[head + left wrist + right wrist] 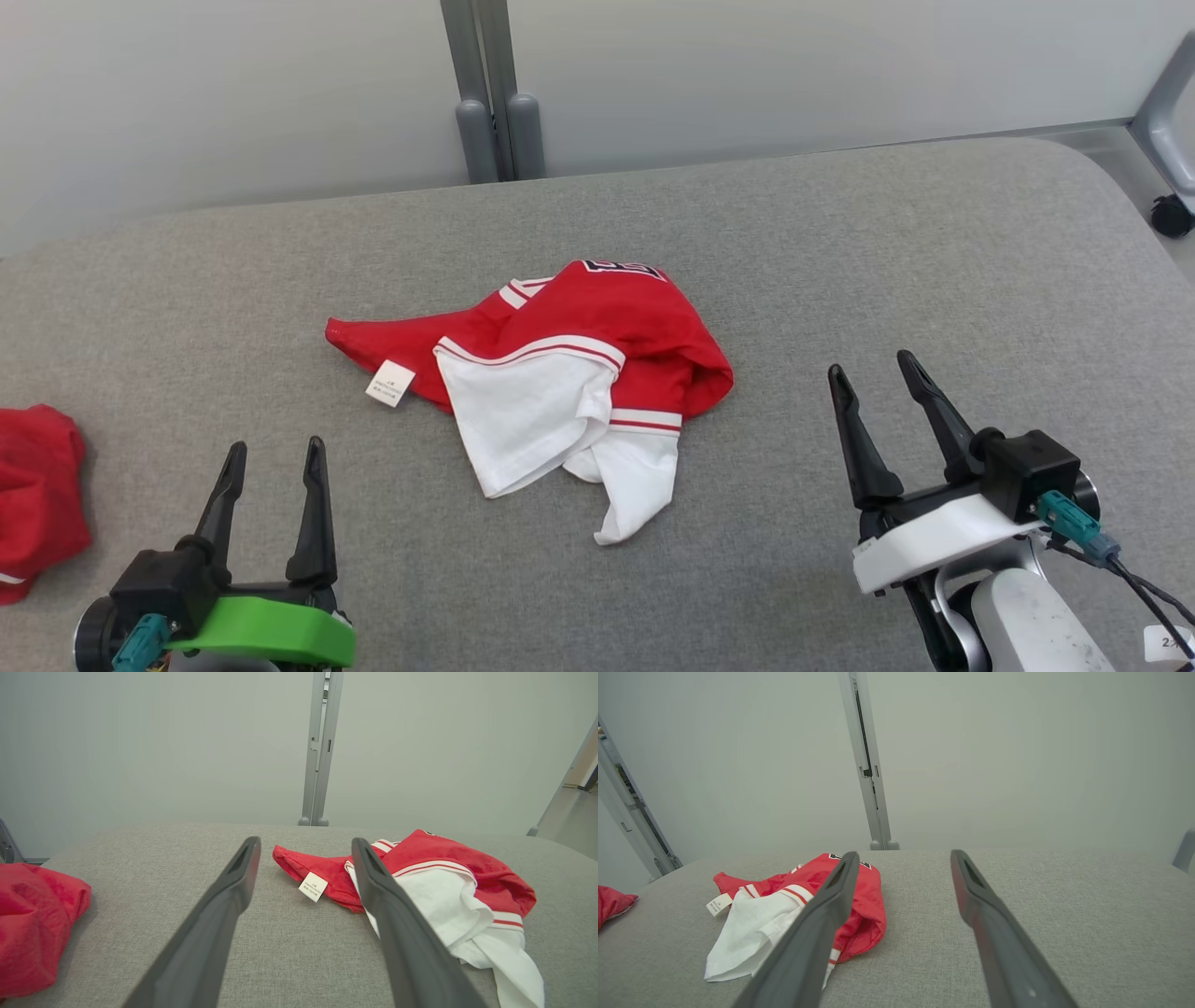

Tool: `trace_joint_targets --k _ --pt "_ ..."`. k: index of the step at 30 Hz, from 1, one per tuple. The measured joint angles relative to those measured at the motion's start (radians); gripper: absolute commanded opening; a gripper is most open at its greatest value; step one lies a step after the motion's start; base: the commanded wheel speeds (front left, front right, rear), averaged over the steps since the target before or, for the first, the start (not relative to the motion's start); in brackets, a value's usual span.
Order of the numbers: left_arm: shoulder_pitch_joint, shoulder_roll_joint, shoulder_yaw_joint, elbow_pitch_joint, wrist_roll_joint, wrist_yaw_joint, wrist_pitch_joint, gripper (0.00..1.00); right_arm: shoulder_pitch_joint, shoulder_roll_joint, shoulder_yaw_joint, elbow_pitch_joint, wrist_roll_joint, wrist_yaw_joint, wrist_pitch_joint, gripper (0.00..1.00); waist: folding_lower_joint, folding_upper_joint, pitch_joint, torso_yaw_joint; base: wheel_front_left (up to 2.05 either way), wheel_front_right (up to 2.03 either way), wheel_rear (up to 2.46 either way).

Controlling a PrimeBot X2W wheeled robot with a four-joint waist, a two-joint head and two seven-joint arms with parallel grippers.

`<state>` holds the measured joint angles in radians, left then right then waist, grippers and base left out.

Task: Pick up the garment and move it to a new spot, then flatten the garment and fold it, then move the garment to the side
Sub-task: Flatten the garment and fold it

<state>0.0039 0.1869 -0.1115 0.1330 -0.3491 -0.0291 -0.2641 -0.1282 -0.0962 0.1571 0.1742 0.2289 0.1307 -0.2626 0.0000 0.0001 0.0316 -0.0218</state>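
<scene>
A crumpled red and white garment (pixel 560 373) lies in a heap near the middle of the grey padded table (pixel 840 243), with a small white care label (pixel 390 383) sticking out at its left. My left gripper (pixel 275 448) hovers open at the lower left, short of the garment, nothing between its fingers. My right gripper (pixel 873 366) stands open at the lower right, apart from the cloth. In the left wrist view the garment (pixel 434 882) lies ahead and to the right of the left gripper (pixel 303 847). In the right wrist view the garment (pixel 794 905) lies left of the right gripper (pixel 901 856).
A second red cloth (pixel 37 495) lies bunched at the table's left edge, also in the left wrist view (pixel 32 924). Grey posts (pixel 490 93) rise behind the table's far edge against a pale wall. A caster wheel (pixel 1172 215) stands at the far right.
</scene>
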Motion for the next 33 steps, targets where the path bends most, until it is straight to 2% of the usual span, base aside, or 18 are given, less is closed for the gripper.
trace_joint_targets --k 9,15,20,28,33 --pt "-0.003 -0.024 0.019 0.019 0.028 -0.025 0.000 1.00 -0.008 -0.002 0.014 0.010 0.001 0.000 0.000 1.00 0.0000 0.0000 -0.009 0.037 0.00 0.00 0.00" --pt "-0.005 -0.041 0.022 0.031 0.036 -0.039 0.000 1.00 -0.084 -0.012 0.133 0.064 0.018 0.000 0.010 1.00 0.0000 0.0000 -0.016 0.090 0.00 0.00 0.00" --pt "-0.011 -0.049 0.020 0.038 0.041 -0.048 -0.001 1.00 -0.186 -0.026 0.253 0.142 0.090 0.000 0.106 1.00 0.0000 0.0000 -0.019 0.153 0.00 0.00 0.00" --pt "-0.027 -0.078 -0.004 0.063 0.042 -0.065 -0.001 1.00 -0.330 -0.028 0.428 0.314 0.181 0.000 0.341 1.00 0.0000 0.0000 -0.015 0.274 0.00 0.00 0.00" --pt "-0.035 -0.093 -0.009 0.077 0.042 -0.069 -0.001 1.00 -0.362 -0.017 0.453 0.435 0.207 0.000 0.425 1.00 0.0000 0.0000 -0.012 0.348 0.00 0.00 0.00"
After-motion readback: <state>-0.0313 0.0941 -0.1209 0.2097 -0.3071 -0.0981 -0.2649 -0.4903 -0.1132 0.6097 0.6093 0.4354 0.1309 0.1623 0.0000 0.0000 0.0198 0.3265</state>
